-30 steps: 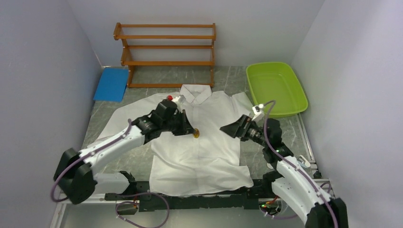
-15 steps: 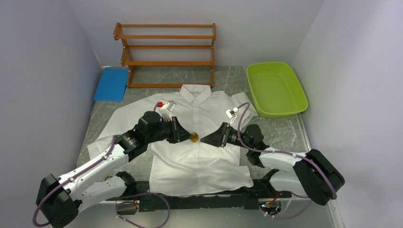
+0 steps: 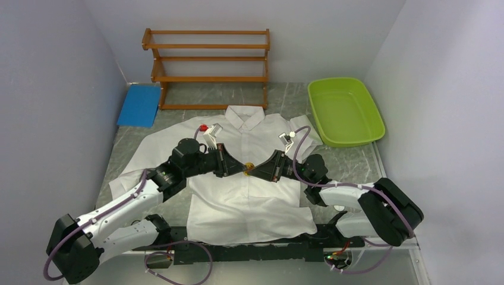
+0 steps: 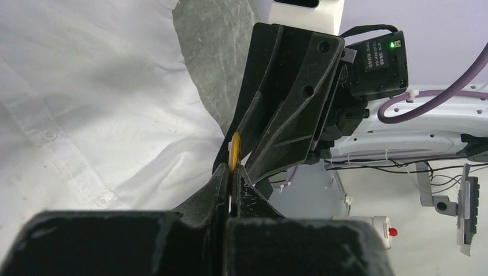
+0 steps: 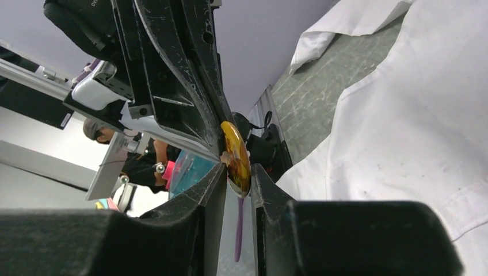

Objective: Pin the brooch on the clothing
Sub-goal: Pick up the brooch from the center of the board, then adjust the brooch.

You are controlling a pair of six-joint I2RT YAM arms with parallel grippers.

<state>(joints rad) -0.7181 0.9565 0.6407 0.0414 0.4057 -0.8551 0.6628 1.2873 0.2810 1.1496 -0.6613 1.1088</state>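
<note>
The clothing, a white collared shirt (image 3: 249,199), lies flat on the table, buttons up. Above its chest hangs the brooch (image 3: 250,167), a small round amber disc. My left gripper (image 3: 241,169) comes from the left and is shut on the brooch's edge (image 4: 235,150). My right gripper (image 3: 258,170) meets it from the right. In the right wrist view the disc (image 5: 237,158) sits tilted between the right gripper's (image 5: 237,170) narrowed jaws, touching both fingers. Both grippers hover over the shirt (image 5: 414,126), tip to tip.
A wooden rack (image 3: 208,65) stands at the back. A green tub (image 3: 345,113) sits at the back right and a blue pad (image 3: 138,105) at the back left. The shirt covers most of the table's middle.
My right gripper swung left to the brooch and narrowed its jaws around it. The left gripper rose slightly, still holding the brooch.
</note>
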